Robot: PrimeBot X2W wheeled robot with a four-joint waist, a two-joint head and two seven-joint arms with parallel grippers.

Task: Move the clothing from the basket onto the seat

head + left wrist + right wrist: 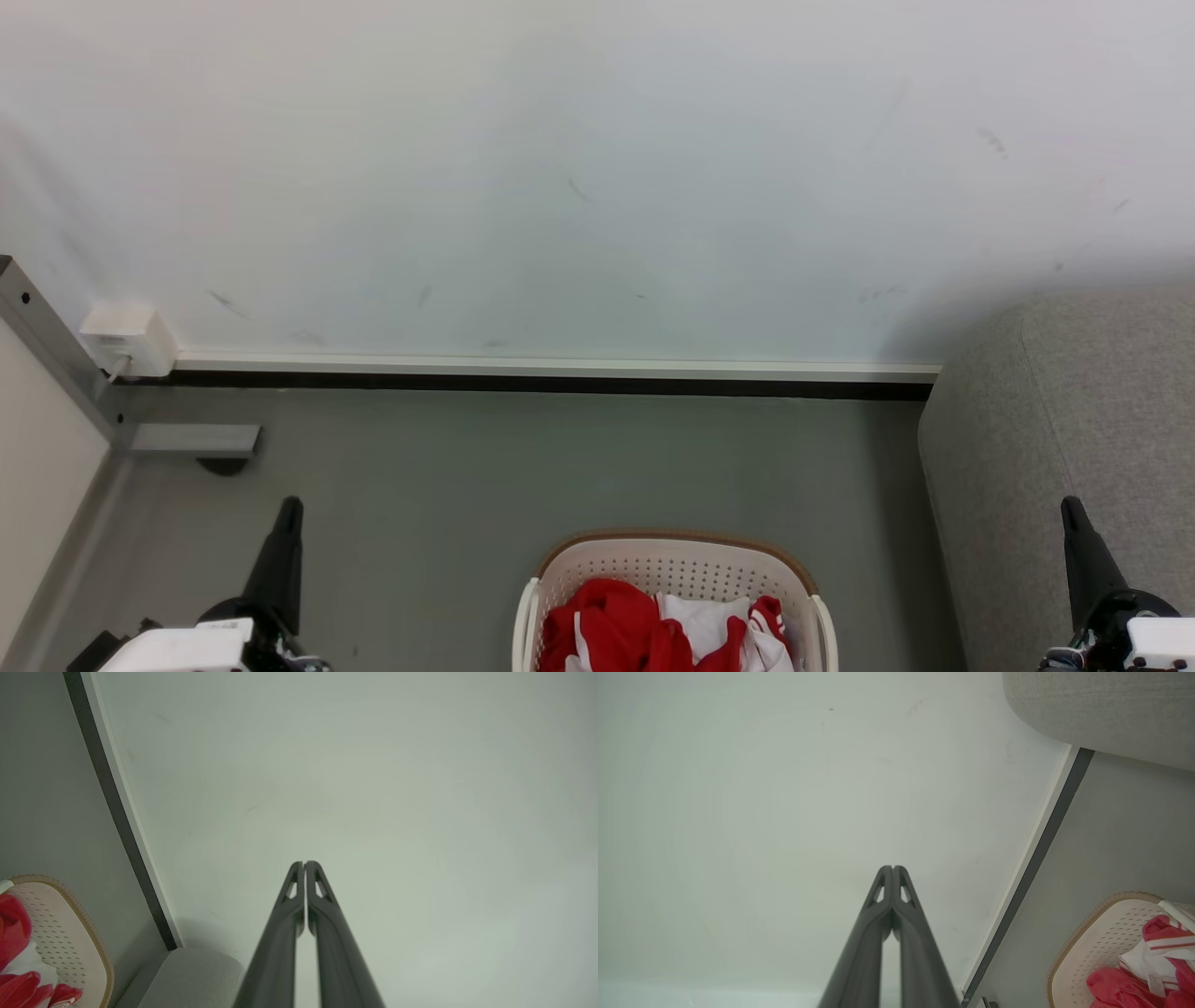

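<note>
The basket [667,565] sits on the grey floor [448,467] at the bottom of the head view, and the frame edge cuts off its near half. The clothing [607,621] lies bunched inside it, red folds with white panels and striped trim; how much lies deeper down cannot be seen. A small white label on it shows in the right wrist view, too small to read. The sofa [1064,420] stands just to the basket's right, against the wall [560,187], with its rounded end in view and the rest cut off.

The left gripper [290,509] rises at the lower left over the floor, its fingers pressed together at the tips, holding and touching nothing. The right gripper [1071,509] rises at the lower right, seen against the sofa's side, likewise closed and empty, its base cut off.
</note>
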